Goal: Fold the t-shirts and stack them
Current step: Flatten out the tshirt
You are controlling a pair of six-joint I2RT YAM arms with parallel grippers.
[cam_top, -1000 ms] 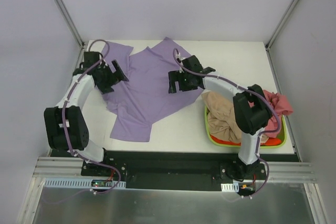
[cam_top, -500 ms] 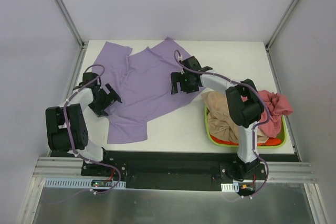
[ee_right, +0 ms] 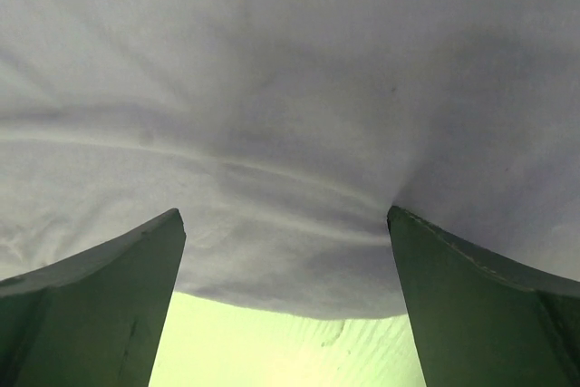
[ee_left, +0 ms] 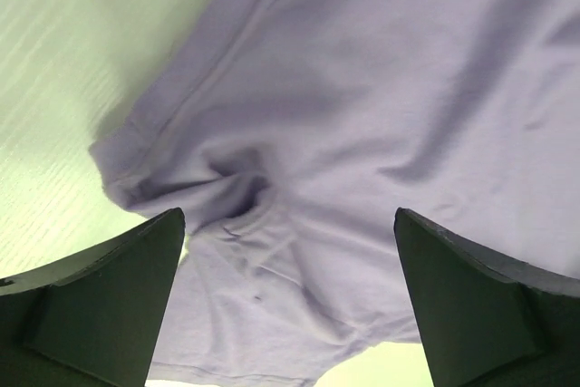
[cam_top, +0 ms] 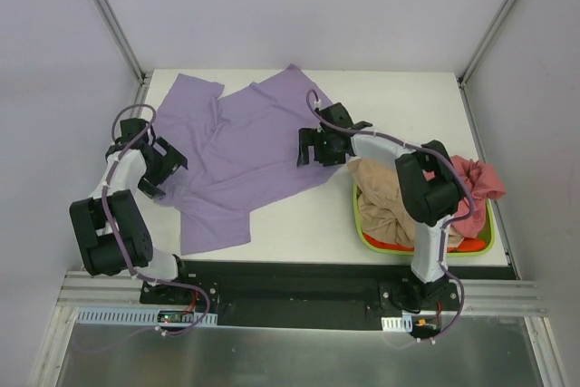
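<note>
Top external view: lavender t-shirt [cam_top: 245,142] lies spread over the far-left part of the desk [cam_top: 408,106], from the far-left corner down twd the near edge. It's rumpled, not squared, so prob. laid out for flattening before any fold. Left hand [cam_top: 161,169] sits at the shirt's left-edge side and right hand [cam_top: 317,149] at its opposite border near desk centre. That's one per side, which suits pulling the cloth taut.

Wrist views: both hands have fingers spread wide w/ nothing pinched. The left one is over a bunched seam by bare desk, the right over a hemmed edge.

Tan t-shirt [cam_top: 381,197] and pinkish-red t-shirt [cam_top: 480,178] are heaped in the lime-green basket [cam_top: 488,244] at the near-right corner, apparently parked while one shirt gets worked.
</note>
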